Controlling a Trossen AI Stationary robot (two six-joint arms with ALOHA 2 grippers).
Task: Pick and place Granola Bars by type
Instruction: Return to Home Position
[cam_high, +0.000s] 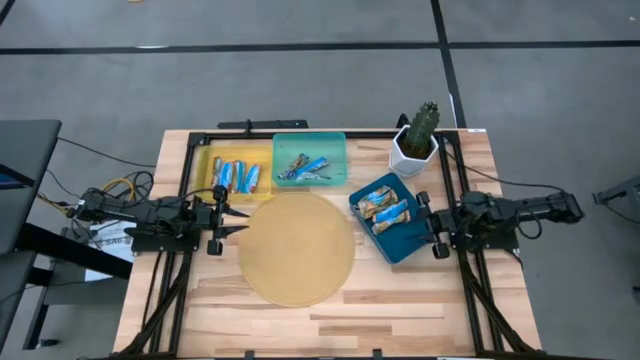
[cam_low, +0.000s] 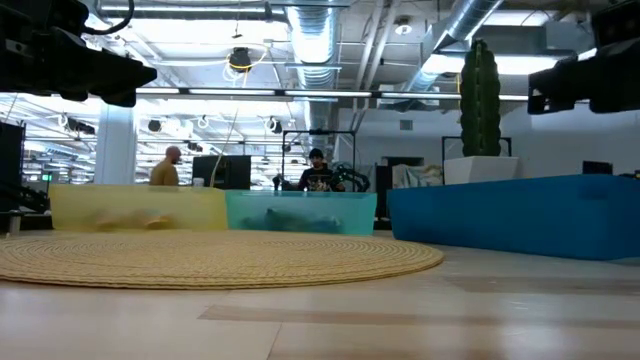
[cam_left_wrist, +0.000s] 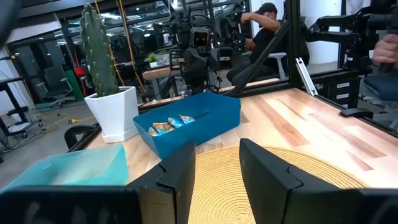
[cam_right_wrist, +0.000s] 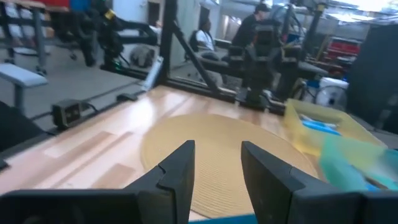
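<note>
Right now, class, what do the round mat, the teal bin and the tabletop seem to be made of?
Mat: likely woven straw or rope; coiled ridges, matt. Teal bin: probably plastic; smooth, translucent walls. Tabletop: wood, jointed light strips, slight sheen.

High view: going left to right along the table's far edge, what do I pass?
yellow tray → teal tray → potted cactus
</note>
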